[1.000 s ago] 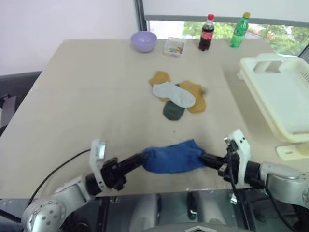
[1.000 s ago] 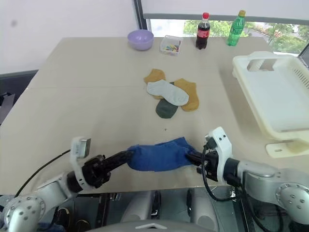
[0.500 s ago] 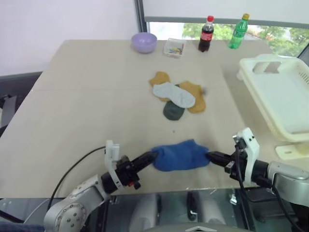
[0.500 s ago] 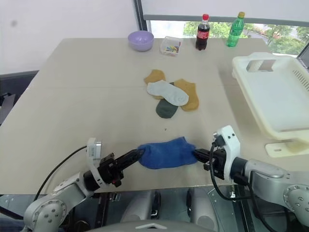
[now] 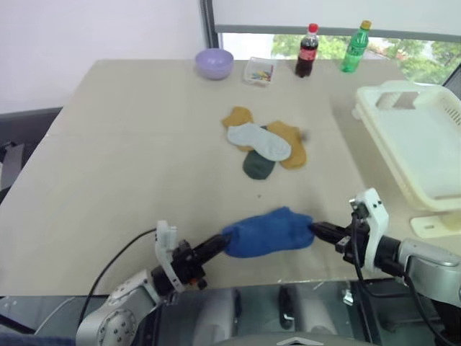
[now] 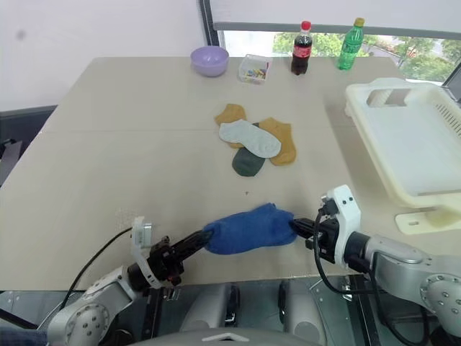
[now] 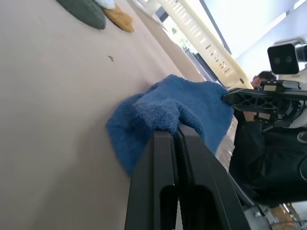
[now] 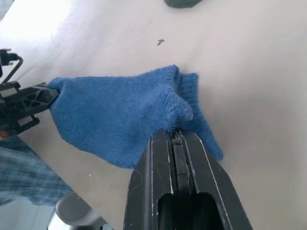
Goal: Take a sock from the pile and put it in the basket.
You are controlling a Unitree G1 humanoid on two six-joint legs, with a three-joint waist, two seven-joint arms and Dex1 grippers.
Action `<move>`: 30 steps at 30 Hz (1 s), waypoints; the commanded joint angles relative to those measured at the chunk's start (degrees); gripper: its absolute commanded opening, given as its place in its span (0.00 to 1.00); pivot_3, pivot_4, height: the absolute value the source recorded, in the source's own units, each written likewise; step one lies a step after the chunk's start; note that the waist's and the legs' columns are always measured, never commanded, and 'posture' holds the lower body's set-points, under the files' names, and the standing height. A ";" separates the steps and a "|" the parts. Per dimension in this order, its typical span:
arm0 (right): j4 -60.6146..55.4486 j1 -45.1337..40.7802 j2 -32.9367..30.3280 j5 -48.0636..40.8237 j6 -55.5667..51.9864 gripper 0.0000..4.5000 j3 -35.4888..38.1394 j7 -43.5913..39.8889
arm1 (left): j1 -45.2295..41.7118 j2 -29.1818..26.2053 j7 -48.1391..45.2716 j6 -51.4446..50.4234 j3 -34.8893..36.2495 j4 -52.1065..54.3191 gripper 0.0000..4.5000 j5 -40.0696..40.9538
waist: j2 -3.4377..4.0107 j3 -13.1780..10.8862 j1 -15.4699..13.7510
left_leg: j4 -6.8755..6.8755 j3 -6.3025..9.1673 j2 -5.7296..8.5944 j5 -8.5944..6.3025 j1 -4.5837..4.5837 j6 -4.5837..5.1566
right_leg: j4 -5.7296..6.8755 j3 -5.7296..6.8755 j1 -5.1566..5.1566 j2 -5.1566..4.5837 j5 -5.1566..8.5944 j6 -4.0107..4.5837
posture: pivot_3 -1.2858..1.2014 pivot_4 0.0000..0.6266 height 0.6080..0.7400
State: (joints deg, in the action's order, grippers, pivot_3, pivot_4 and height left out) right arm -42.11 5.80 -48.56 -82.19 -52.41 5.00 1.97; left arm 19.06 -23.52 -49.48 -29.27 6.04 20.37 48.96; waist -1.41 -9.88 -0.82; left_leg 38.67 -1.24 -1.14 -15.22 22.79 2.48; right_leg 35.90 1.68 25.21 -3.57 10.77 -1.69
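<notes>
Blue sock [image 5: 268, 232]: royal blue, fuzzy knit, ribbed cuff at one end; stretched sideways in the lower centre of the head views, near the front edge of the table [image 5: 130, 151]. Held at both ends. Left hand [image 5: 220, 243], two black fingers pressed together, pinches its left end; right hand [image 5: 315, 230], fingers likewise pressed together, pinches its right end. Whether the sock's underside touches the table cannot be told.

Pile [image 5: 265, 143]: centre of the frame, well above the blue sock. Two mustard-yellow socks, one light grey sock lying across them, one dark green sock at the lower edge. All flat, overlapping; the green sock is half covered by the grey one.

Basket [image 5: 421, 155]: cream-white rigid plastic, rectangular, slotted side, cut-out handle at its upper end. At the right edge of the frame, cut off by it. Its cream plastic foot shows just below it.

Upper edge of the table, left to right: lilac bowl [image 5: 215, 62], round, smooth; small clear box [image 5: 259, 71] with coloured contents too small to identify; dark cola bottle [image 5: 307, 50], red cap and label; green bottle [image 5: 356, 46], yellow cap.

Table: matt beige surface, one small dark speck between pile and blue sock.
</notes>
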 commanded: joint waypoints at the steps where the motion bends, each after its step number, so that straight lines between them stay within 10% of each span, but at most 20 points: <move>1: -0.68 -0.72 0.29 -0.09 0.60 0.00 0.39 -0.64 | 0.10 0.85 -5.18 5.01 0.47 -5.78 0.02 -2.20 | 0.06 0.03 -0.01 | 0.00 -0.01 0.00 0.00 -0.01 0.00 | 0.00 0.00 0.00 0.00 0.00 0.00 | 0.52 0.24 0.97; 16: -0.43 -1.55 0.34 0.84 0.23 0.00 -0.36 -1.28 | -7.33 1.22 -19.71 18.48 3.09 -30.79 0.02 -7.15 | 2.51 1.41 0.06 | -0.58 0.78 -0.20 -0.16 -1.03 -0.28 | 0.07 0.54 -0.52 0.89 0.02 0.04 | 0.52 0.24 0.97; 22: -0.68 -1.80 0.74 1.15 0.35 0.00 -0.94 -1.81 | -8.34 0.29 -23.23 15.97 4.00 -26.91 0.02 -4.41 | 5.07 1.73 1.55 | -0.43 4.26 -1.48 -0.23 -0.36 -0.36 | -3.26 4.16 -1.48 1.32 0.00 0.02 | 0.52 0.24 0.97; 25: -0.75 -1.76 0.87 1.32 0.44 0.00 -1.26 -1.88 | -8.39 -0.74 -25.93 14.25 5.00 -26.81 0.02 -2.77 | 2.65 1.11 1.68 | -1.18 2.28 -1.88 -0.22 -0.49 -0.33 | -0.65 2.77 -0.91 0.24 0.01 0.05 | 0.52 0.24 0.97; 27: -0.79 -1.76 0.94 1.44 0.45 0.00 -1.44 -1.98 | -8.60 -0.46 -26.36 13.54 5.56 -26.98 0.02 -2.23 | 2.73 1.11 1.38 | -0.44 0.81 -1.53 -0.36 -0.92 -0.55 | -0.13 1.06 -0.39 1.37 0.07 0.18 | 0.52 0.24 0.97; 30: -0.66 -2.12 1.15 1.62 0.32 0.00 -1.81 -1.98 | -7.84 -0.57 -27.67 10.45 6.35 -24.52 0.02 0.36 | 3.24 1.00 1.29 | -0.61 2.17 -1.08 -0.42 -0.85 -0.64 | -0.58 2.68 -0.52 0.72 0.08 0.20 | 0.52 0.24 0.97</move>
State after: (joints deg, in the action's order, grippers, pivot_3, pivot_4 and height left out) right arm -41.67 4.12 -47.68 -80.68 -52.41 2.89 0.43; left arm 11.81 -23.41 -75.85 -17.04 11.29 -5.00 47.13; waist 1.83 -8.88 0.47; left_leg 38.21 1.12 -2.17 -15.64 21.77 1.84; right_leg 35.33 4.70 24.49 -3.03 10.85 -1.50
